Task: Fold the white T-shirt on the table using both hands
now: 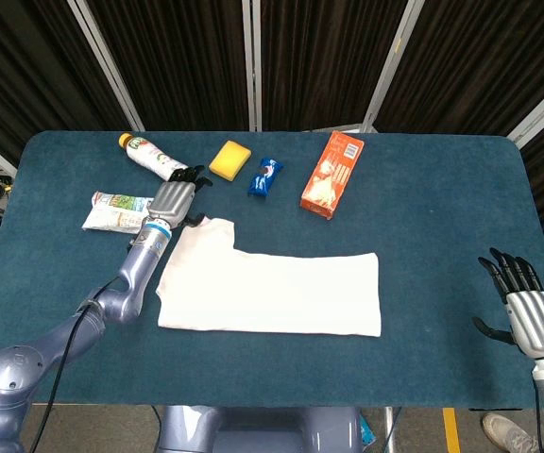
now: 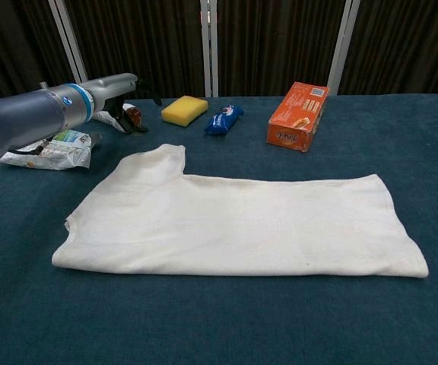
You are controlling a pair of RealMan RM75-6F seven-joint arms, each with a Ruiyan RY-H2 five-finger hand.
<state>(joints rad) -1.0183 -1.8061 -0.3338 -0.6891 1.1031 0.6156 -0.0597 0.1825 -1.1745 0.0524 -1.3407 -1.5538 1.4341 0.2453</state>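
Both hands held nothing — the left hand (image 1: 171, 200) hovered just beyond the sleeve corner of the white T-shirt (image 1: 270, 292), fingers loosely spread, while the right hand (image 1: 529, 313) waited well off to the T-shirt's right, fingers apart. An orange box (image 1: 331, 175) stood behind the T-shirt.

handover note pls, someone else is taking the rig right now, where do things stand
Left hand: holds nothing, raised off the cloth just past the shirt's far left corner, near the bottle.
Right hand: open, fingers apart, at the table's right edge, far from the shirt.
White T-shirt: lies flat as a long band on the table, one flap sticking out at the far left.
Left to do: the remaining folds, with both hands.
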